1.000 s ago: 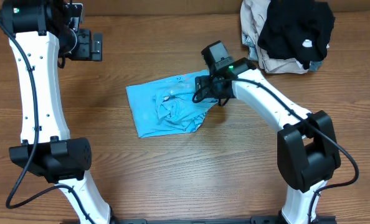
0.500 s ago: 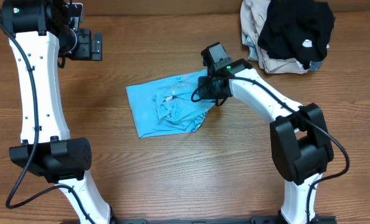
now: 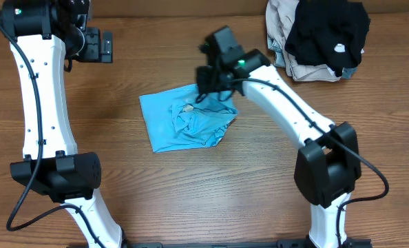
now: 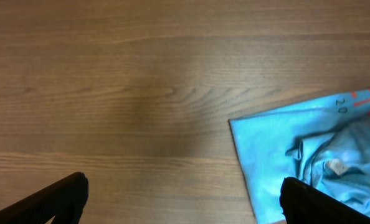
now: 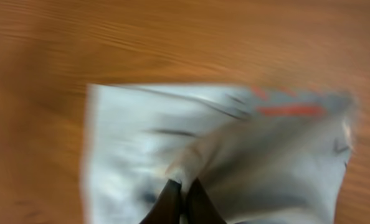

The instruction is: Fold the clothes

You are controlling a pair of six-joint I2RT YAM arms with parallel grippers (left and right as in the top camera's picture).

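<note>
Overhead: the blue garment [image 3: 170,127] lies crumpled mid-tabletop [image 3: 156,200], its far right edge directly under the right jaws, which appear to have gathered cloth. A pile of other clothes [image 3: 318,34] sits well beyond those jaws, to their right. The left jaws hang well apart from the garment, over the far left corner, holding nothing. Left wrist: 2 fingertips [image 4: 60,196] show at opposite lower corners, so these jaws are spread wide; the garment's corner lies just ahead of the right-hand tip. Right wrist: the picture is blurred; the jaws are pressed together, pinching 1 raised ridge of cloth at their tips. Judgement: the step in hand is spreading out the crumpled garment. To do it well, hold the pinch firm, carry the edge low and level, and lay it flat on the tabletop.
</note>
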